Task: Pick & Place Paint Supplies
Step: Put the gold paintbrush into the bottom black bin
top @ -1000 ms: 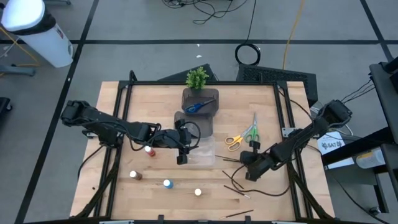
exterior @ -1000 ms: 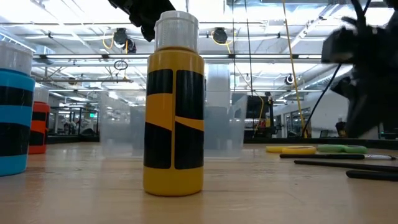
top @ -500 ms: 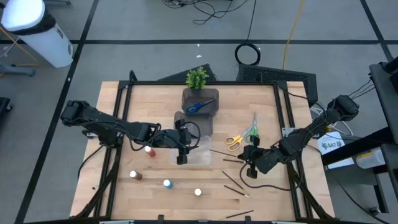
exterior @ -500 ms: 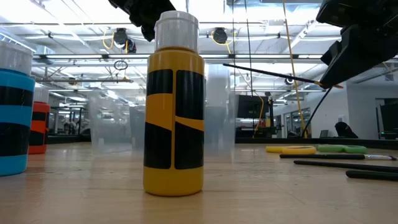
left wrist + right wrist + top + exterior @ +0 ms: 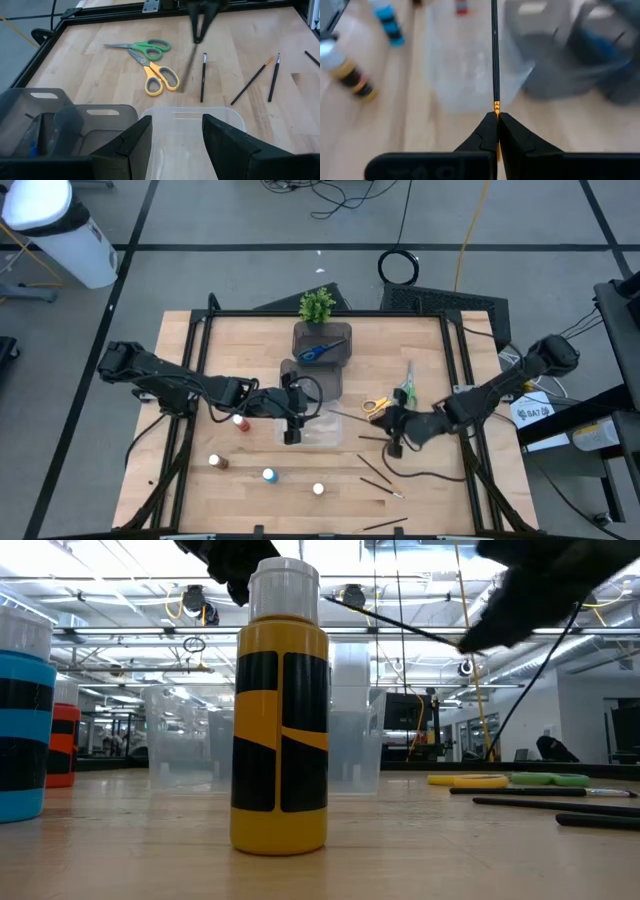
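Observation:
My right gripper (image 5: 392, 425) is shut on a thin dark paintbrush (image 5: 355, 420), held in the air beside the clear bin (image 5: 322, 430). My left gripper (image 5: 291, 432) hangs open over that bin's left rim (image 5: 175, 116), with nothing between its fingers. Red (image 5: 240, 423), brown (image 5: 217, 462), blue (image 5: 268, 475) and yellow (image 5: 318, 489) bottles stand upright on the table. Yellow scissors (image 5: 375, 406) and green scissors (image 5: 405, 385) lie flat, and blue scissors (image 5: 322, 348) lie in the dark bin. More brushes (image 5: 376, 468) lie on the wood. My right gripper pinches the paintbrush between its two fingertips just behind the gold ferrule (image 5: 496, 106). The brush runs on in line with the fingers, its long dark handle (image 5: 494, 45) sticking out ahead toward the table's left. It is lifted clear, and its free end (image 5: 335, 416) reaches over the clear bin.
A small green plant (image 5: 317, 305) stands at the far edge behind the dark bins (image 5: 322, 340). The black frame rails (image 5: 465, 370) border the table. In the low view the yellow bottle (image 5: 279, 710) stands close to the camera.
My right gripper has risen from the table and gone toward the table's left and far side, toward the clear bin, tipping up nearer to level. It has stayed shut. The paintbrush has come up with it and hangs clear of the wood.

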Robot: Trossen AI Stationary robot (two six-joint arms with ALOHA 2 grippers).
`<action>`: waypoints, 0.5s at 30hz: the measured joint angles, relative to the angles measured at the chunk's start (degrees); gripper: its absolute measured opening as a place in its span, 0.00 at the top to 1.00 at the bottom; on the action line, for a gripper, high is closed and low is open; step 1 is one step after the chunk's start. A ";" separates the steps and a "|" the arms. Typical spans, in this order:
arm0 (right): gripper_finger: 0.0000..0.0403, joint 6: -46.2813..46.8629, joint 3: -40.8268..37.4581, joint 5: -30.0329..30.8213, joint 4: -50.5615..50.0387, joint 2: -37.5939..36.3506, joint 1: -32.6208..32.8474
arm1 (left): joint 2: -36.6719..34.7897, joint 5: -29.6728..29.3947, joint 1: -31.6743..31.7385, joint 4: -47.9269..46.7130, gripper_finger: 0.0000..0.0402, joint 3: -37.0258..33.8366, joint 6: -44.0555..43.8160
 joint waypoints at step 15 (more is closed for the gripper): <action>1.00 -22.49 9.47 -25.75 18.30 14.44 -28.24 | -9.71 -10.44 0.01 -10.04 0.54 0.02 -0.75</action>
